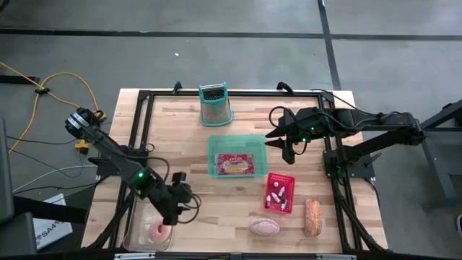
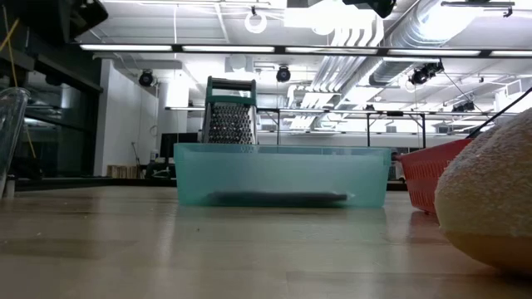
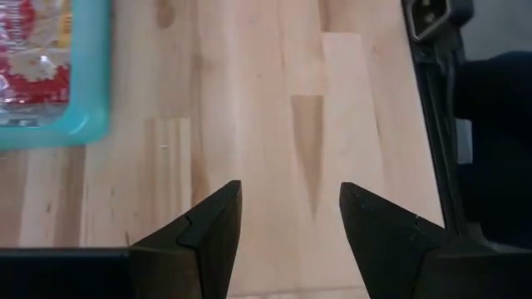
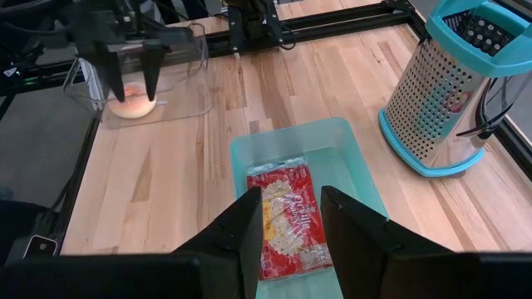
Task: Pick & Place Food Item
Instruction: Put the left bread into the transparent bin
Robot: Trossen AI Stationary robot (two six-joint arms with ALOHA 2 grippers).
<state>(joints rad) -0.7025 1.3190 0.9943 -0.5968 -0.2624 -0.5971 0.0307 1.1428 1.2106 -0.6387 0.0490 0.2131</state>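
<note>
A pink doughnut (image 1: 159, 232) lies in a clear tub (image 1: 137, 235) at the table's near left corner. My left gripper (image 1: 186, 206) hovers open just to the right of that tub, with only bare wood between its fingers (image 3: 291, 208). From the right wrist view, the left gripper (image 4: 135, 83) appears in front of the tub and doughnut (image 4: 133, 106). A red snack packet (image 1: 234, 165) lies flat in the teal tray (image 1: 214, 144) at the table's middle. My right gripper (image 1: 278, 142) waits above the tray's right side, fingers (image 4: 287, 208) slightly apart and holding nothing.
A teal-rimmed metal grater (image 1: 215, 105) stands at the far middle. A red basket (image 1: 279, 193) with small items sits right of centre. A bread loaf (image 1: 312, 217) and a pink bun (image 1: 264, 227) lie near the front edge. Bare wood lies between tub and tray.
</note>
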